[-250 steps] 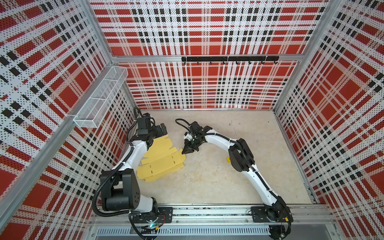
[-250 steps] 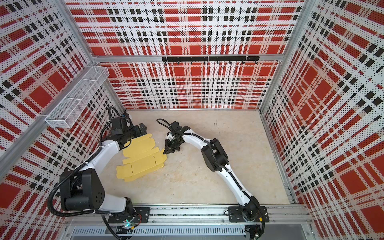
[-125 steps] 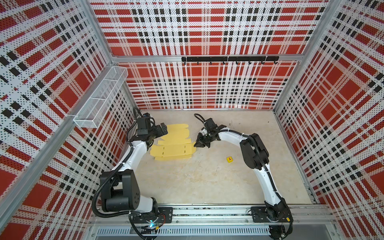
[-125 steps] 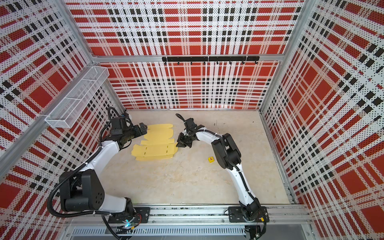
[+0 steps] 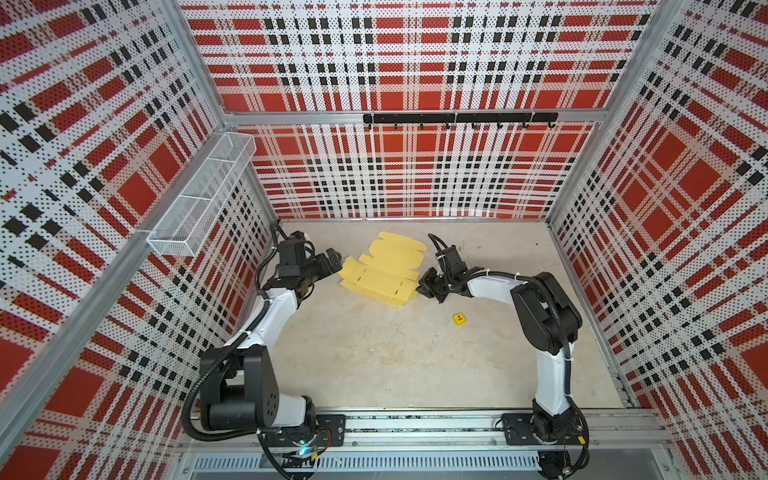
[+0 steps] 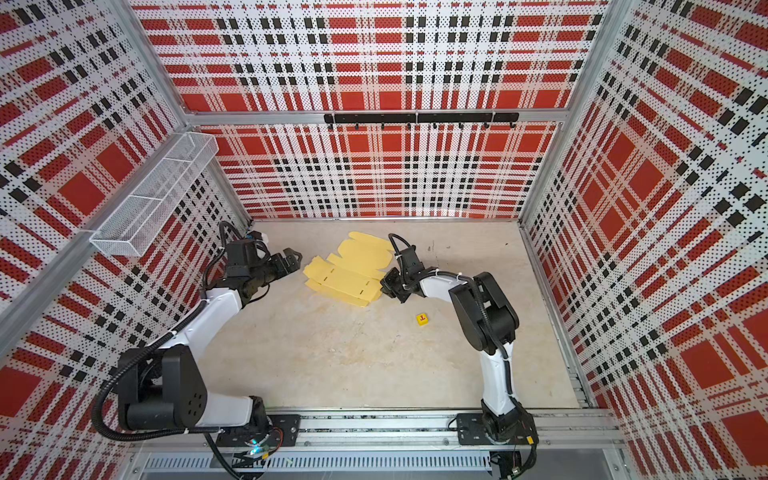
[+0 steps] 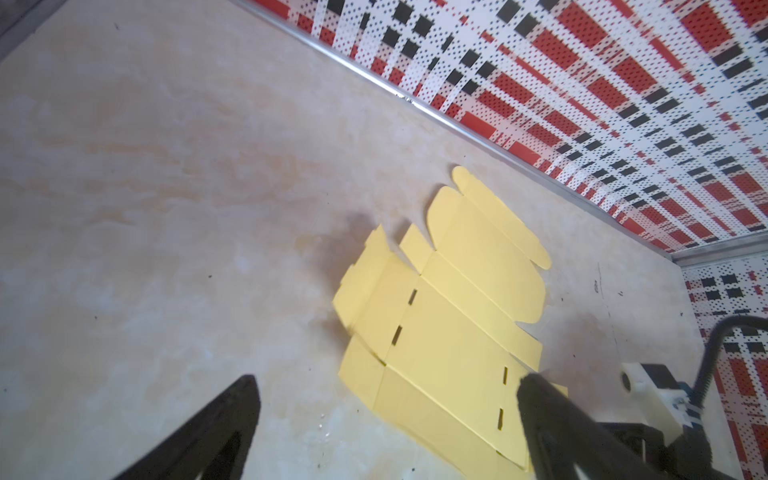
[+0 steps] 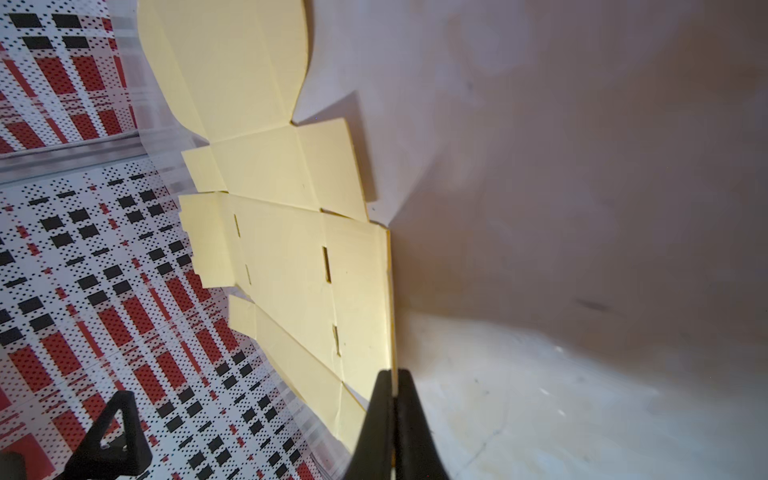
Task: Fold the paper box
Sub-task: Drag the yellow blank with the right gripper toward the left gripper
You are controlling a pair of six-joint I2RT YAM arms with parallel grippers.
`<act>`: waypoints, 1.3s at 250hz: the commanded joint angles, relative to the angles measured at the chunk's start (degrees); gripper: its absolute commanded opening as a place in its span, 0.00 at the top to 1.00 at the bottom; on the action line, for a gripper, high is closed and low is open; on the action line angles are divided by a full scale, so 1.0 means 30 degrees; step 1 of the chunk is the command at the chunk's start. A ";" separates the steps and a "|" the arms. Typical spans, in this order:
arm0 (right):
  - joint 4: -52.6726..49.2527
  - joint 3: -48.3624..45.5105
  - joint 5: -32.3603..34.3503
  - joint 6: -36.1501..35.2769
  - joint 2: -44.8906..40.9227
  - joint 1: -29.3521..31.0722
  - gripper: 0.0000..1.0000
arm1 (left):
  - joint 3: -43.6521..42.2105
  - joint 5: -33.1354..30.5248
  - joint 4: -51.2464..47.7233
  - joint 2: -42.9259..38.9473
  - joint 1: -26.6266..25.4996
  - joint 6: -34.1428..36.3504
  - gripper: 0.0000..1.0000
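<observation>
The paper box (image 5: 382,272) (image 6: 345,276) is a pale yellow die-cut sheet with flaps and slots, spread out unfolded on the floor toward the back. My right gripper (image 5: 424,284) (image 6: 384,286) is shut on the sheet's right-hand edge; in the right wrist view the thin cardboard (image 8: 286,249) runs between the closed tips of the right gripper (image 8: 391,374). My left gripper (image 5: 334,259) (image 6: 291,257) hovers open just left of the sheet, apart from it. In the left wrist view the left gripper (image 7: 388,380) stands wide, and the sheet (image 7: 449,324) lies ahead with a shadow under its near side.
A tiny yellow cube with a red letter (image 5: 459,318) (image 6: 422,318) lies on the floor in front of the right forearm. A white wire basket (image 5: 203,199) hangs on the left wall, a black hook rail (image 5: 457,118) on the back wall. Plaid walls enclose three sides.
My right gripper has pulled the sheet from the front left toward the back and right, turning it. The arm swung right and uncovered the small cube. The left gripper barely moved.
</observation>
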 commanded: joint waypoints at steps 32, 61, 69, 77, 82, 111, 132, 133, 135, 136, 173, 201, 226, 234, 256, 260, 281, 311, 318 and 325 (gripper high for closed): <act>0.3167 -0.2953 0.3177 0.4596 -0.1804 0.0148 0.99 | -0.0960 -0.0286 0.1249 -0.0102 -0.0829 -0.2946 0.01; 0.4427 -0.3859 0.4195 0.5906 -0.2227 0.0449 0.96 | -0.1632 -0.0057 0.2303 0.0256 -0.1575 -0.3850 0.01; 0.5464 -0.4386 0.4541 0.6597 -0.2252 0.0594 0.89 | -0.1823 0.0028 0.2662 0.0414 -0.1809 -0.4163 0.01; 0.6325 -0.4762 0.4698 0.7290 -0.2160 0.0677 0.86 | -0.2005 -0.0012 0.2916 0.0613 -0.2029 -0.4583 0.01; 0.6880 -0.4965 0.4740 0.7634 -0.2040 0.0746 0.85 | -0.2129 -0.0022 0.3063 0.0727 -0.2144 -0.4912 0.01; 0.8183 -0.5479 0.4905 0.8503 -0.1757 0.0992 0.79 | -0.2883 0.0352 0.4469 0.1504 -0.2699 -0.7223 0.00; 0.7993 -0.5592 0.4893 0.8427 -0.2026 0.0996 0.73 | -0.3039 0.0598 0.5080 0.2020 -0.3157 -0.8197 0.00; 0.7971 -0.5600 0.4892 0.8429 -0.2048 0.0992 0.73 | -0.3038 0.0587 0.5082 0.2032 -0.3179 -0.8228 0.00; 0.7918 -0.5620 0.4891 0.8417 -0.2102 0.1003 0.72 | -0.3066 0.0594 0.5150 0.2069 -0.3202 -0.8288 0.00; 0.7904 -0.5643 0.4906 0.8410 -0.2131 0.1010 0.71 | -0.3081 0.0585 0.5132 0.2085 -0.3231 -0.8318 0.00; 0.7595 -0.6695 0.4979 0.8186 -0.3431 0.0572 0.54 | -0.3240 0.0813 0.5780 0.2843 -0.3884 -0.9566 0.01; 0.6414 -0.7314 0.4764 0.7471 -0.4849 -0.0170 0.45 | -0.3276 0.1554 0.6829 0.3700 -0.4137 -1.0222 0.01; 0.4535 -0.7309 0.4569 0.6382 -0.6271 -0.1033 0.40 | -0.3139 0.1870 0.7313 0.4560 -0.4235 -1.1133 0.00; 0.4023 -0.7299 0.4569 0.6068 -0.6715 -0.1323 0.38 | -0.3099 0.1922 0.7495 0.4848 -0.4255 -1.1449 0.00; 0.2970 -0.7273 0.4496 0.5297 -0.7832 -0.2302 0.36 | -0.2922 0.1955 0.7639 0.5398 -0.4477 -1.1941 0.01; 0.2851 -0.7277 0.4441 0.5145 -0.8027 -0.2529 0.36 | -0.2870 0.1955 0.7562 0.5486 -0.4502 -1.2040 0.00; 0.2513 -0.7291 0.4141 0.4406 -0.8990 -0.3791 0.35 | -0.2370 0.1612 0.6405 0.5998 -0.4853 -1.2559 0.04; 0.1485 -0.6791 0.3825 0.3003 -1.0268 -0.5609 0.33 | -0.1817 0.1808 0.6411 0.6731 -0.5160 -1.2483 0.10; 0.1242 -0.6638 0.3767 0.2721 -1.0504 -0.5972 0.32 | -0.1672 0.1849 0.6374 0.6907 -0.5190 -1.2612 0.11; 0.1007 -0.6517 0.3721 0.2459 -1.0742 -0.6302 0.31 | -0.1567 0.1934 0.6414 0.7111 -0.5193 -1.2718 0.12</act>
